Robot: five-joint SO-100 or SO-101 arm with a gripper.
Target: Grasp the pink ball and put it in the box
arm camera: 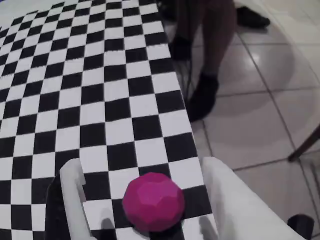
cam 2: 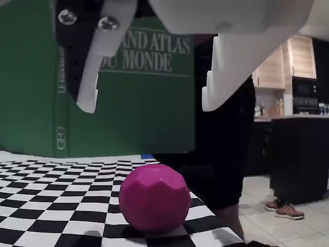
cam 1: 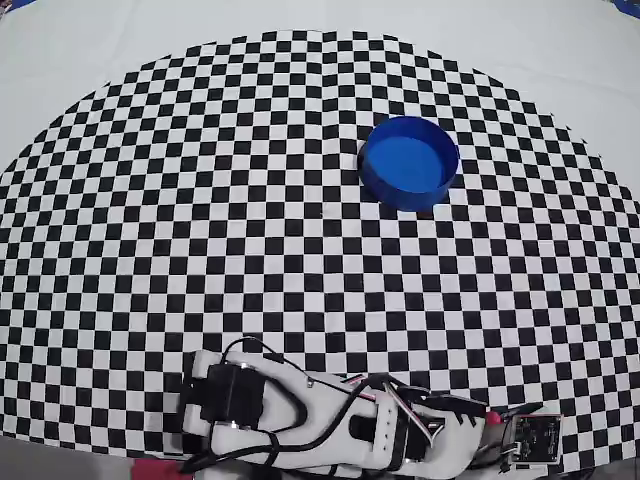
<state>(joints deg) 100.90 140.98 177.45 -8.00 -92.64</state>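
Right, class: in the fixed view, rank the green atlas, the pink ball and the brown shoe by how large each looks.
1. Green atlas, fills most of the background.
2. Pink ball.
3. Brown shoe, smallest.
The ball sits very near the camera, so this is apparent size only.

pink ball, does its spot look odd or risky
Yes: the pink ball sits close to the checkered mat's edge, with floor just beyond, so a nudge could roll it off. The open end effector is above it without touching.

One pink ball (arm camera: 153, 201), one box (cam 1: 409, 162), one book (cam 2: 128, 87)
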